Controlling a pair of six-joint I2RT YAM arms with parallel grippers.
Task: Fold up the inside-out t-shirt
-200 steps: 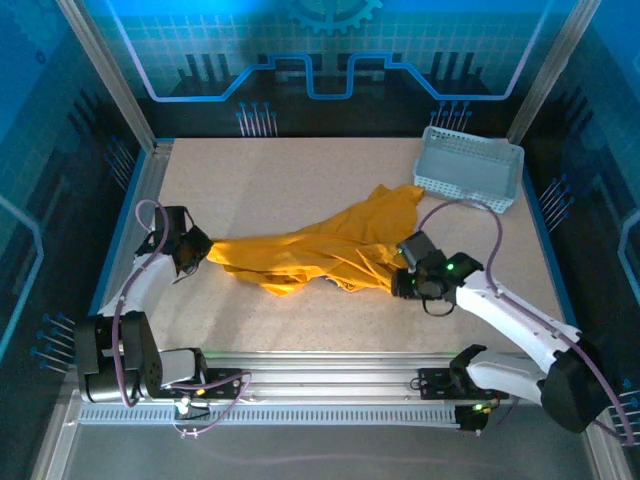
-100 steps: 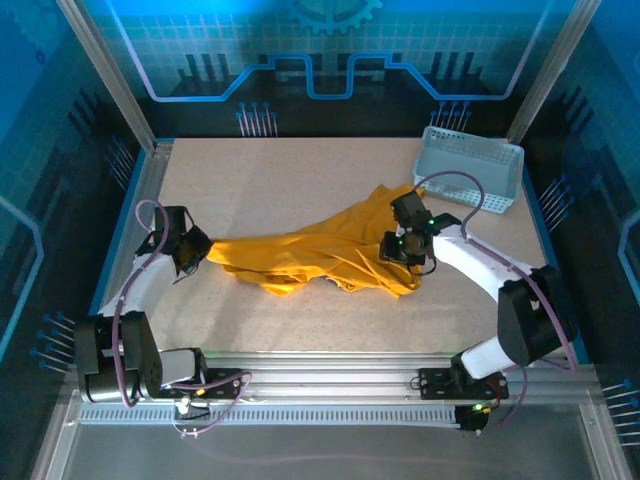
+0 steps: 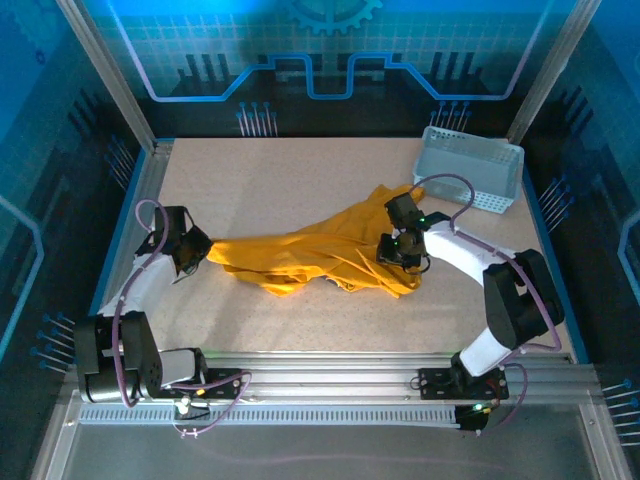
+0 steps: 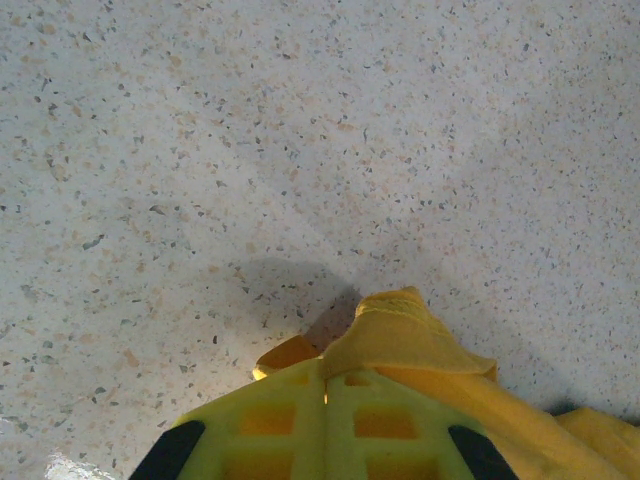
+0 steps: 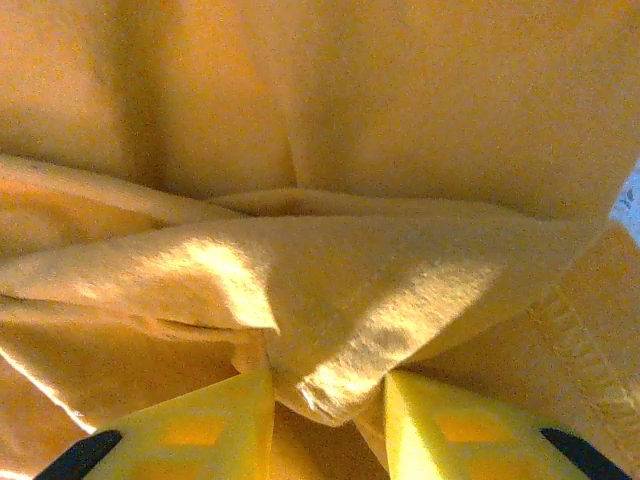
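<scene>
The mustard-yellow t-shirt (image 3: 320, 250) lies bunched in a long strip across the middle of the table, wider at its right end. My left gripper (image 3: 196, 246) is shut on the shirt's left tip, and the left wrist view shows that gripper (image 4: 327, 375) with its jaws together, pinching a small peak of the t-shirt (image 4: 420, 340) just above the tabletop. My right gripper (image 3: 393, 256) sits on the shirt's right part. In the right wrist view the gripper (image 5: 328, 395) has a thick fold of the t-shirt (image 5: 340, 330) between its part-open fingers, not yet gripped. No white tag is in view.
A pale grey perforated basket (image 3: 468, 168) stands at the back right corner, close behind the right arm. The speckled tabletop (image 3: 270, 180) is bare behind the shirt and along the front. Metal frame posts and rails border the table.
The right arm swung from the front right up and back. Its gripper moved up onto the shirt's right part, leaving a flap of cloth lying at the lower right. The left arm held still.
</scene>
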